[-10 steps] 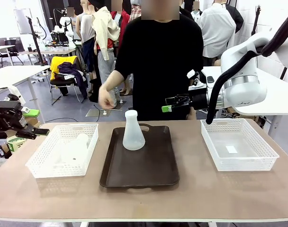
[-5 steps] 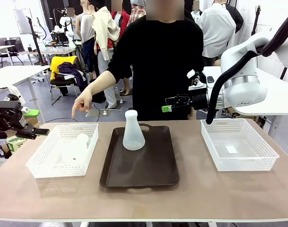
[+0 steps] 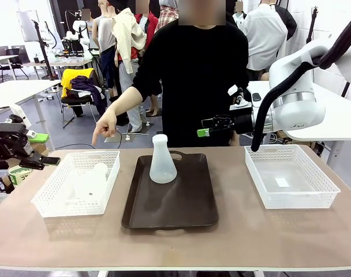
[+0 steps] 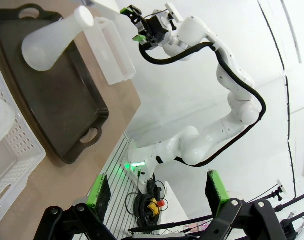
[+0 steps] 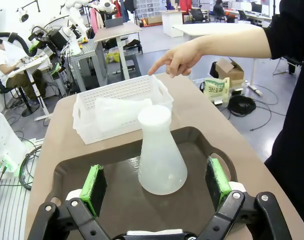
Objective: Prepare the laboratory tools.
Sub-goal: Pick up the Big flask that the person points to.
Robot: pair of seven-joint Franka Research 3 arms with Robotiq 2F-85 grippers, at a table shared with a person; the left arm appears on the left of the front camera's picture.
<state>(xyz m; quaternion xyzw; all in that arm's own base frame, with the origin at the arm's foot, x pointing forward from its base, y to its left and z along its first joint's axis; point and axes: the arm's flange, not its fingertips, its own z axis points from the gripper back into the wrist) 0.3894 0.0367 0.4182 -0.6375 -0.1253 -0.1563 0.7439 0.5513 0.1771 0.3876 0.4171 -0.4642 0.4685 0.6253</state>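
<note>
With my left gripper (image 3: 47, 161), fingers apart, I would take the frosted-white conical flask (image 3: 93, 178), lying in the white mesh basket (image 3: 68, 206) at the table's left edge, by its neck.

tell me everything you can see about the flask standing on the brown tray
The flask is a translucent, frosted-white conical vessel with a wide round base that tapers to a narrow neck and a slightly thicker rim at the top. Whether it is plastic or frosted glass cannot be told. It looks empty. It stands upright, its base flat on the floor of the dark brown tray, toward the tray's far end and a little left of its middle. Nothing else touches it.
</note>
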